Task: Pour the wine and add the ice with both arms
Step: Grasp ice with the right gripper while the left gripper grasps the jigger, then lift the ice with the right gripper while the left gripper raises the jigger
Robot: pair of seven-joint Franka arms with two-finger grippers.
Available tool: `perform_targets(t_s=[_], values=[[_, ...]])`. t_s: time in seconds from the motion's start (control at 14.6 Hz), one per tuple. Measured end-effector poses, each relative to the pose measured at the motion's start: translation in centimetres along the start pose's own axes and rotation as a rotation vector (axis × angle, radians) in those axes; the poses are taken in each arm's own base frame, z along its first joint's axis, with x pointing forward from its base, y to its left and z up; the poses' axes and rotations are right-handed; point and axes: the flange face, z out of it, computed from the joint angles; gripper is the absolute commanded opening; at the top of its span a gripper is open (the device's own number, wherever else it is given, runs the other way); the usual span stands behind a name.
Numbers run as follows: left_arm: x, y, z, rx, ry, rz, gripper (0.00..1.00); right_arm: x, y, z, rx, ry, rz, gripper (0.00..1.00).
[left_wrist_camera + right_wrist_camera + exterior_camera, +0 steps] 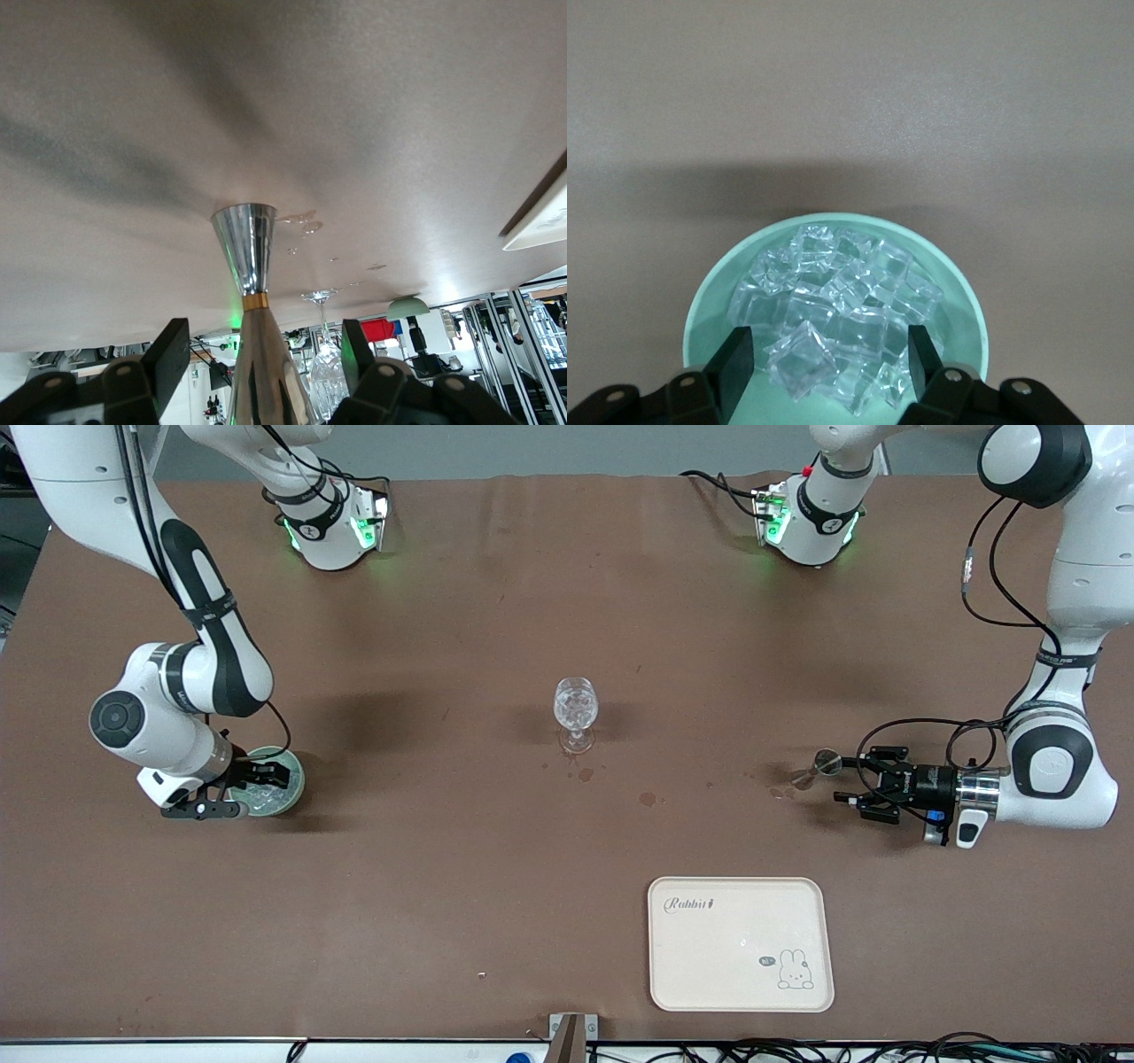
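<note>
The brown worktop (443, 886) carries a cut-glass goblet (576, 713) near its middle, standing upright, with some dark drops on the surface just beside its foot and nearer to the front camera. A cream tray (741, 943) with a rabbit drawing lies close to the front camera's edge, well apart from the goblet.

The right gripper (266, 778) is low over a green bowl (288, 797) at the right arm's end of the worktop. In the right wrist view the ice (833, 323) fills the bowl (709, 301) as a heap of clear chunks, and the two black fingers (735, 363) stand on either side of one chunk at the top of the heap. The jaws are partly open; I cannot tell if they already press this chunk or only frame it.

The left gripper (855, 784) lies horizontal, low over the worktop at the left arm's end, and points toward the goblet. Just ahead of its fingertips is a shiny metal vessel (828, 762) with a flared mouth. The left wrist view shows this vessel (248, 257) with a thin golden band at its narrow neck, and the fingers (168, 354) stand apart, not yet around its body. The jaws are partly open, and they do not yet touch the vessel. The goblet (323, 354) appears past the vessel in this view.
</note>
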Motion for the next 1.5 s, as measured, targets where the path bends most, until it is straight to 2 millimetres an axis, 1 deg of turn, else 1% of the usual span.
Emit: perform_targets(t_s=[0.07, 0.14, 0.27, 0.41, 0.48, 0.62, 0.75, 0.82, 0.89, 1.09, 1.37, 1.5], values=[[0.0, 0.0, 0.1, 0.001, -0.003, -0.003, 0.80, 0.0, -0.2, 0.0, 0.000, -0.001, -0.003, 0.73], [0.0, 0.1, 0.2, 0.001, -0.005, -0.010, 0.84, -0.1, -0.4, 0.1, 0.001, -0.003, -0.006, 0.71], [-0.1, 0.2, 0.2, 0.000, -0.004, -0.032, 1.00, -0.4, -0.6, 0.4, 0.002, -0.012, -0.009, 0.70], [0.4, -0.1, 0.6, 0.004, -0.013, -0.048, 1.00, -0.6, -0.6, 0.7, 0.002, -0.018, -0.009, 0.67], [0.9, -0.4, 1.2, 0.007, -0.023, -0.056, 1.00, -0.6, -0.6, 0.7, 0.002, -0.020, -0.009, 0.63], [1.9, -1.0, 2.2, 0.013, -0.041, -0.072, 1.00, -0.7, -0.6, 0.8, 0.002, -0.020, -0.009, 0.47], [2.5, -1.2, 2.8, 0.016, -0.051, -0.080, 1.00, -0.6, -0.6, 0.7, 0.002, -0.018, -0.009, 0.32], [2.5, -1.3, 2.9, 0.014, -0.054, -0.082, 0.99, -0.6, -0.6, 0.5, 0.002, -0.014, -0.008, 0.27], [2.5, -1.2, 2.9, 0.005, -0.063, -0.087, 0.96, -0.5, -0.6, 0.3, 0.002, -0.010, -0.008, 0.22], [2.0, -1.1, 3.4, -0.014, -0.126, -0.123, 0.91, -0.4, -0.6, 0.1, 0.002, -0.003, -0.008, 0.11], [2.9, -1.7, 4.2, -0.017, -0.156, -0.153, 0.84, -0.3, -0.6, -0.3, 0.002, 0.005, -0.007, 0.07], [3.2, -2.0, 4.5, -0.019, -0.163, -0.160, 0.73, -0.1, -0.5, -0.8, 0.002, 0.014, -0.007, 0.07]])
